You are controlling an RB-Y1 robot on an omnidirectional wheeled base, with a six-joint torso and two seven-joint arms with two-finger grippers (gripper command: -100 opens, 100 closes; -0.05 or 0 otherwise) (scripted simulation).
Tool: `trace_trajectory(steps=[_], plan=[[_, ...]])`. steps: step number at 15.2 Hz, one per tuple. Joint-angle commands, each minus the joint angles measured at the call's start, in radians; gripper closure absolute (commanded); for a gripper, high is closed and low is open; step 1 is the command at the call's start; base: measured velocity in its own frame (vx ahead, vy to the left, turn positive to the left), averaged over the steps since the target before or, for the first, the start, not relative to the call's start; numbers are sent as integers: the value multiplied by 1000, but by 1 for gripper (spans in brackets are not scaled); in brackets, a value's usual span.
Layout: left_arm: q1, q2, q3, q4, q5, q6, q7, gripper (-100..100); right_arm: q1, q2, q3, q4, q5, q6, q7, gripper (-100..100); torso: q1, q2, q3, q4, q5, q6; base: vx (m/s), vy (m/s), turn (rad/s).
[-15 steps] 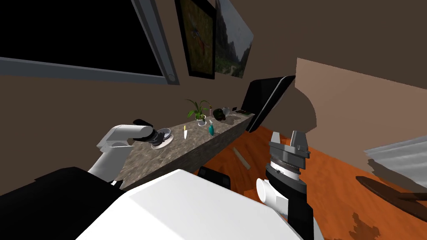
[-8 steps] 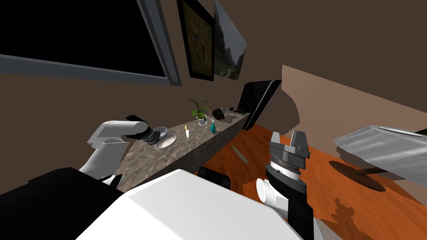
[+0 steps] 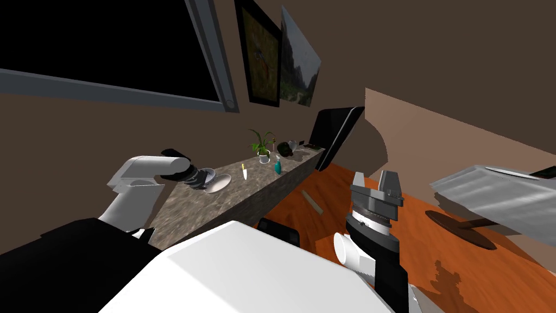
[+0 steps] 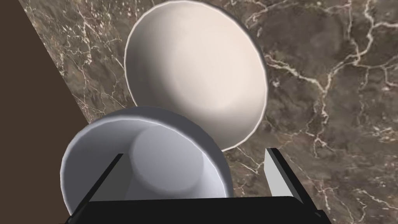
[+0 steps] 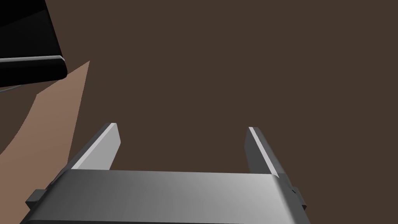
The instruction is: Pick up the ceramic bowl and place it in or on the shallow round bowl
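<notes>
On the brown marble counter point(image 3: 239, 195) lies a cream shallow round bowl point(image 4: 198, 74) point(image 3: 219, 183). A grey-white ceramic bowl point(image 4: 147, 167) point(image 3: 207, 175) sits at its near rim and overlaps that edge. My left gripper point(image 4: 194, 152) point(image 3: 196, 177) is open around the grey bowl. One finger point(image 4: 107, 175) stands inside the bowl. The other finger point(image 4: 276, 175) stands clear of the bowl's outer wall. I cannot tell if the grey bowl rests on the shallow one. My right gripper point(image 3: 374, 180) point(image 5: 180, 126) is held up over the floor, open and empty.
Further along the counter lie a yellow-handled knife point(image 3: 245, 171), a teal bottle point(image 3: 277, 166), a potted plant point(image 3: 263, 146) and dark objects point(image 3: 285, 148). A brown wall runs behind the counter. A black slanted panel point(image 3: 334, 136) stands past its end. A grey table point(image 3: 494, 195) is at the right.
My left fingers have spread apart and let go of the grey bowl, which now sits at the shallow bowl's near edge. My head view shifted slightly between the earlier frames. The right arm has not moved.
</notes>
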Motion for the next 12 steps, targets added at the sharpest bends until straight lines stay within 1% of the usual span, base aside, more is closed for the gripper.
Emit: trace_trajectory(steps=[1, 2, 3, 5, 6, 9, 10, 11, 12], plan=[[25, 35, 14, 0, 44, -4, 21, -100, 0, 0, 0, 0, 0, 0, 0, 0, 0, 0, 0, 0, 0, 0, 13, -13, 1], [39, 58, 21, 2, 68, -6, 33, -100, 0, 0, 0, 0, 0, 0, 0, 0, 0, 0, 0, 0, 0, 0, 15, -17, 0], [39, 58, 21, 2, 69, -6, 33, -100, 0, 0, 0, 0, 0, 0, 0, 0, -1, -1, 0, 0, 0, 0, 12, -15, 1], [68, 103, 36, 6, 121, -11, 57, -100, 0, 0, 0, 0, 0, 0, 0, 0, -1, -1, 0, 0, 0, 0, 10, -15, -1], [68, 103, 36, 6, 121, -11, 57, -100, 0, 0, 0, 0, 0, 0, 0, 0, -1, -1, 0, 0, 0, 0, 8, -14, 0], [111, 171, 58, 11, 196, -19, 92, -100, 0, 0, 0, 0, 0, 0, 0, 0, -1, 0, 0, 0, 0, 0, 8, -14, 0], [111, 171, 58, 11, 199, -19, 92, -100, 0, 0, 0, 0, 0, 0, 0, 0, -1, -1, 0, 0, 0, 0, 9, -11, 0], [125, 194, 65, 13, 225, -21, 104, -100, 0, 0, 0, 0, 0, 0, 0, 0, -1, -1, 0, 0, 0, 0, 8, -13, -1], [113, 173, 58, 11, 200, -20, 93, -100, 0, 0, 0, 0, 0, 0, 0, 0, -1, -1, 0, 0, 0, 0, 5, -8, 1]])
